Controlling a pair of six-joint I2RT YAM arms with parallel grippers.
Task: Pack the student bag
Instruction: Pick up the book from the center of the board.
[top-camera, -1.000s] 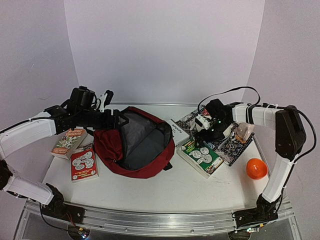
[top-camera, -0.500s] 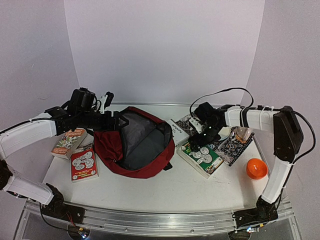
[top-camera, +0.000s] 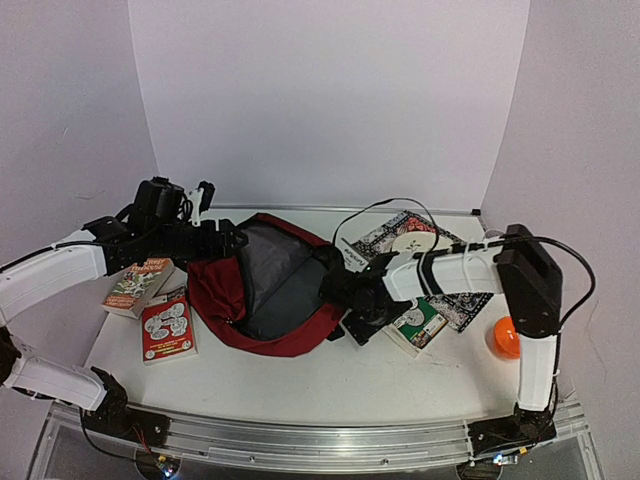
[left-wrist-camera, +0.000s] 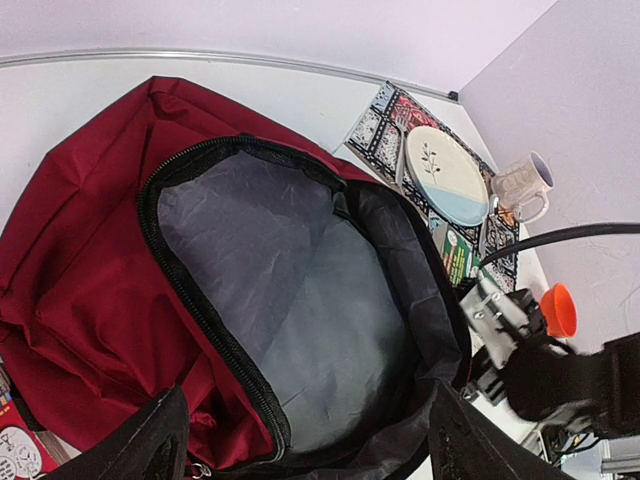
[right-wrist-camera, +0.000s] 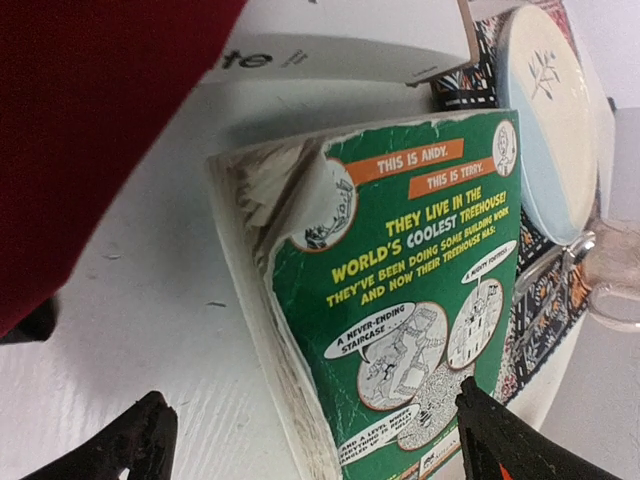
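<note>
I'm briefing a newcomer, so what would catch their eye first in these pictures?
The dark red backpack lies unzipped at centre, its grey lining showing. Just right of it a green paperback lies beside the open right gripper, and a bright orange object sits at far right.

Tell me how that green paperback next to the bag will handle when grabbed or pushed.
The green paperback looks thick, so probably fairly stiff, bending only slightly. Its cover corner is curled and worn, so it may peel or snag. Lying flat on the smooth white table, it will likely slide rather than tip when pushed.
</note>
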